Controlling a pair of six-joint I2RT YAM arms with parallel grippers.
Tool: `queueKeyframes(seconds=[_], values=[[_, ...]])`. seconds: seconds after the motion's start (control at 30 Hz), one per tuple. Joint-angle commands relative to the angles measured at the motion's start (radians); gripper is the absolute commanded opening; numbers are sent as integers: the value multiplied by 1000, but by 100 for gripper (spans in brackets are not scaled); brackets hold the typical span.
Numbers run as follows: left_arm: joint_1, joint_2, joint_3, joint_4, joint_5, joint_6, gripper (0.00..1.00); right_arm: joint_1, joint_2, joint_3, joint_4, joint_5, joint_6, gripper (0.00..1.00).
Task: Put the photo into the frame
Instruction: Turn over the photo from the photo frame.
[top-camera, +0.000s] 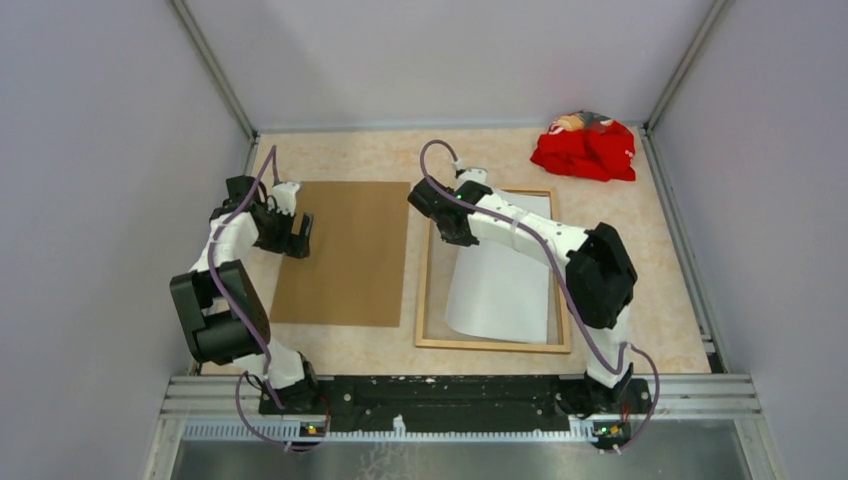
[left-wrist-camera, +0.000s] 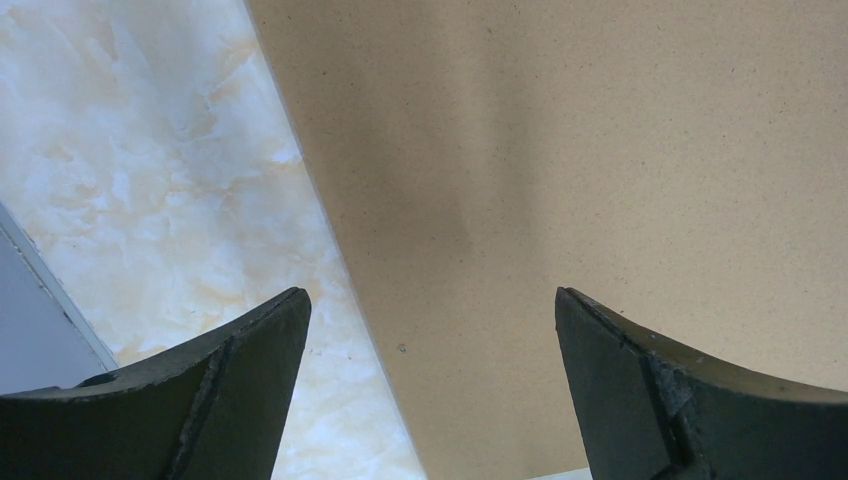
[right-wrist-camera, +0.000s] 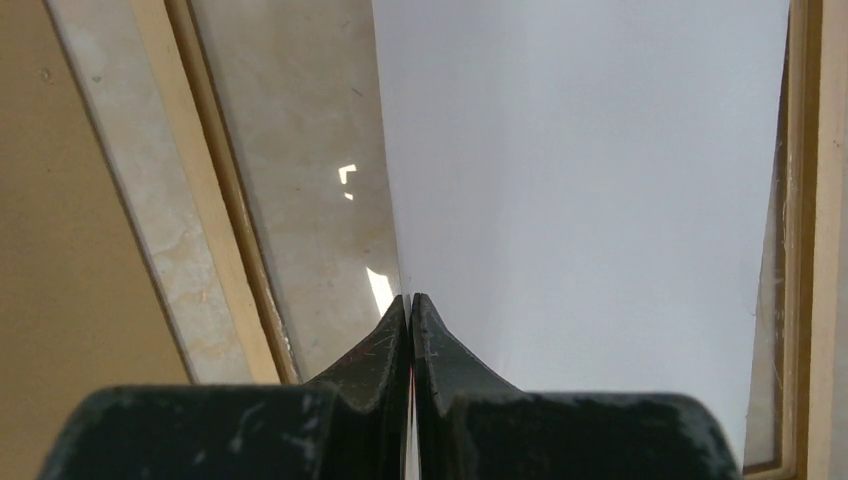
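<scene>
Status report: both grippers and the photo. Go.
Left gripper open over board edge. Right gripper shut on photo edge. Sheet white side up inside frame, askew. Board lies apart from frame.

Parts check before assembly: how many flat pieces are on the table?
3: board at left, frame at right, photo white side up inside the frame. More could hide under the board.

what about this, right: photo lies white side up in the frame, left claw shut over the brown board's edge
Not quite: the left claw is open, not shut, over the edge of the brown board; the left wrist view shows it. The photo does lie white side up in the frame.
</scene>
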Motion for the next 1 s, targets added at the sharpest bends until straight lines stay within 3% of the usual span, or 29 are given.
queueKeyframes(seconds=[0.0, 0.23, 0.67, 0.97], values=[[3, -4, -13, 29, -8, 15, 98, 2, 5, -30, 109, -49, -167, 0], [3, -1, -14, 31, -4, 14, 98, 3, 3, -57, 175, -106, -337, 0], [2, -6, -14, 25, -6, 17, 98, 48, -6, -96, 196, -125, -493, 0], [3, -5, -19, 26, 2, 14, 98, 54, -54, -179, 220, -113, -506, 0]])
